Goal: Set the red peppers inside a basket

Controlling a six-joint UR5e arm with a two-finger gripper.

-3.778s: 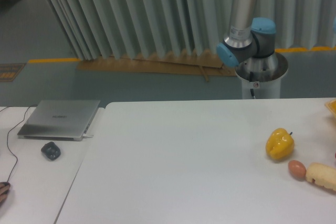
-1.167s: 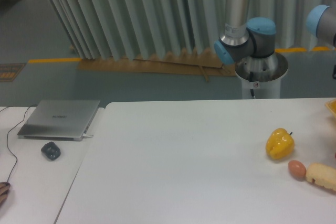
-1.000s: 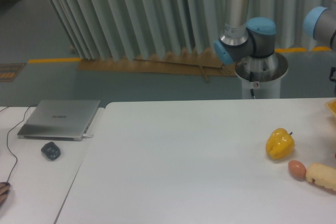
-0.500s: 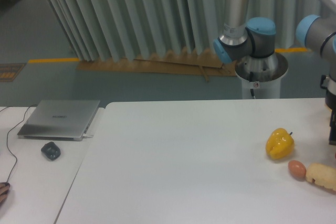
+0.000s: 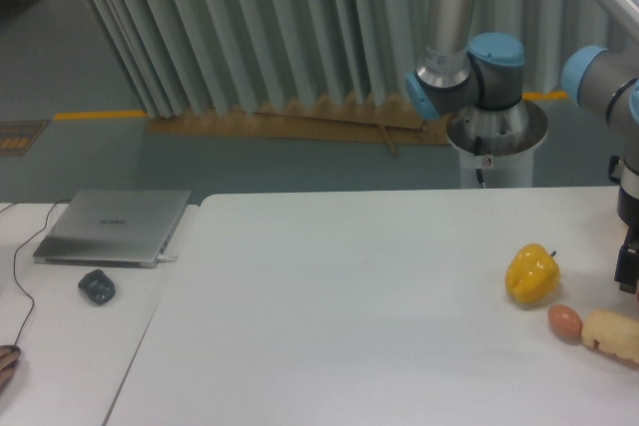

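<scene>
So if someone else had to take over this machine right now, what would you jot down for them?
Arm's wrist is at the right edge; its jaws are partly out of frame, state unknown.
A sliver of red pepper is in view, but no basket.
On the white table: a yellow bell pepper, a brown egg and a pale bread roll.
Done: nothing visible. Left: basket the red peppers.

Red pepper (image 5: 636, 288), barely visible sliver, right frame edge
</scene>
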